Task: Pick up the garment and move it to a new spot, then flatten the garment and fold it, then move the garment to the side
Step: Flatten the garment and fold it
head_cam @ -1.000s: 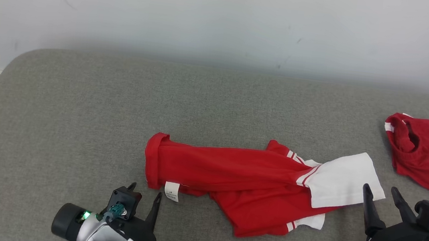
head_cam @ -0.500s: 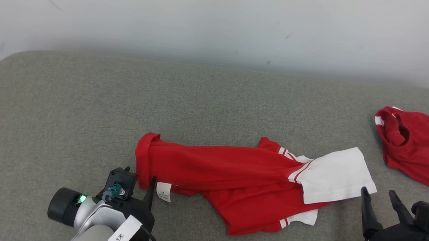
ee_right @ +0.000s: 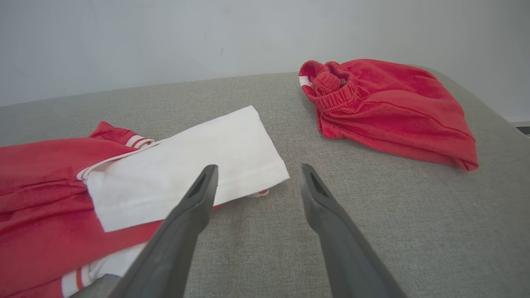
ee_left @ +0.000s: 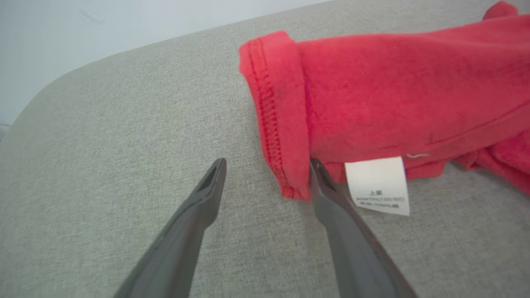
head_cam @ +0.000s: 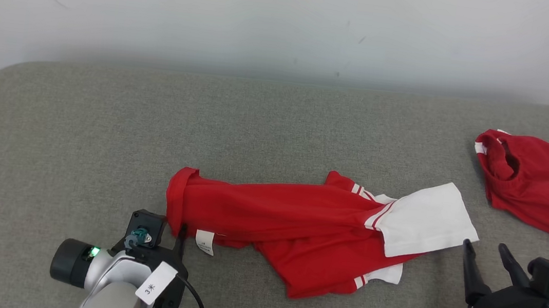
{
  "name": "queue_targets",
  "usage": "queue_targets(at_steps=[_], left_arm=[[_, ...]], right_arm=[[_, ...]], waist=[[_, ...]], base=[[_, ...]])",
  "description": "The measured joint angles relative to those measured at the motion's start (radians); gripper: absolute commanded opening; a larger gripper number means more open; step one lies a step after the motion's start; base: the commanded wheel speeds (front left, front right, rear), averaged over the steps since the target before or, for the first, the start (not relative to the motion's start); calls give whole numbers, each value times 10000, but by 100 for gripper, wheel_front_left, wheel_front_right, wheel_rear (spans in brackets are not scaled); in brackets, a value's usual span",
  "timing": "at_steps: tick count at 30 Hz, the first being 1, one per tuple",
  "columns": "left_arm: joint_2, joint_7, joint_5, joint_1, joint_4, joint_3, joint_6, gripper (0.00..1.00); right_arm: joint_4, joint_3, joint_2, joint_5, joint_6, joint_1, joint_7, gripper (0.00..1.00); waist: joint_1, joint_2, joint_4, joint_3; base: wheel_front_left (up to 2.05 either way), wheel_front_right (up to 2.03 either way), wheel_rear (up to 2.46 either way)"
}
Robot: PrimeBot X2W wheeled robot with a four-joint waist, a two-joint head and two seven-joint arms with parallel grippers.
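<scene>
**Mia:** Is there anything to read?

**Sam:** A white tag hangs off the garment. It has tiny dark print, too small for me to read. There is also a sticker on the left arm. It says "3" with a little star.

**Mia:** Where is the garment?

**Sam:** It lies bunched up in the middle of the gray cushion. It is red, with a white sleeve at the right end. The red shorts lie well apart from it, at the far right.

**Mia:** What changed from a second ago?

**Sam:** The whole head picture slid over, so the camera moved. The left gripper has crept up to the red hem. Before, it was beside the tag.

**Mia:** What are its fingers doing?

**Sam:** They are spread wide. The corner of the hem sits between them. One fingertip touches the hem's edge, just beside the tag. Nothing is pinched.

**Mia:** And the other one?

**Sam:** The right gripper is spread wide too, near the end of the white sleeve. It holds nothing.
</scene>
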State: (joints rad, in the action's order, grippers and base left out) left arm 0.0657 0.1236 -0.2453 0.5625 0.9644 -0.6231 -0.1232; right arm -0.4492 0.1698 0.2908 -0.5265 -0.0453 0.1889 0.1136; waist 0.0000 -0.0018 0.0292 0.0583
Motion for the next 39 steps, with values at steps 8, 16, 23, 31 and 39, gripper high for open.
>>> queue_targets(at_steps=[8, 16, 23, 31, 39], left_arm=[[0, 8, 0, 12, 316, 73, 0, 100], [-4, 105, -15, 12, 583, 259, 0, 100], [-63, 140, -58, 12, 757, 222, 17, 100], [-192, 240, -117, 12, 880, 111, 102, 100], [-222, 240, -207, 24, 1080, 71, 268, 100]], right_arm=[[15, -111, 23, -12, -77, -178, 8, 100], [13, -17, -46, -12, -75, -153, 4, 100], [15, -12, -29, -13, -75, -152, 0, 100], [27, -6, -8, -13, -75, -150, -6, 100], [-86, 163, 215, 165, -77, 476, -272, 100]], waist=[[0, 0, 220, 32], [0, 0, 295, 7], [0, 0, 234, 16], [0, 0, 146, 56], [0, 0, 75, 103]], base=[[0, 0, 0], [0, 0, 0], [0, 0, 0], [0, 0, 0], [0, 0, 0]])
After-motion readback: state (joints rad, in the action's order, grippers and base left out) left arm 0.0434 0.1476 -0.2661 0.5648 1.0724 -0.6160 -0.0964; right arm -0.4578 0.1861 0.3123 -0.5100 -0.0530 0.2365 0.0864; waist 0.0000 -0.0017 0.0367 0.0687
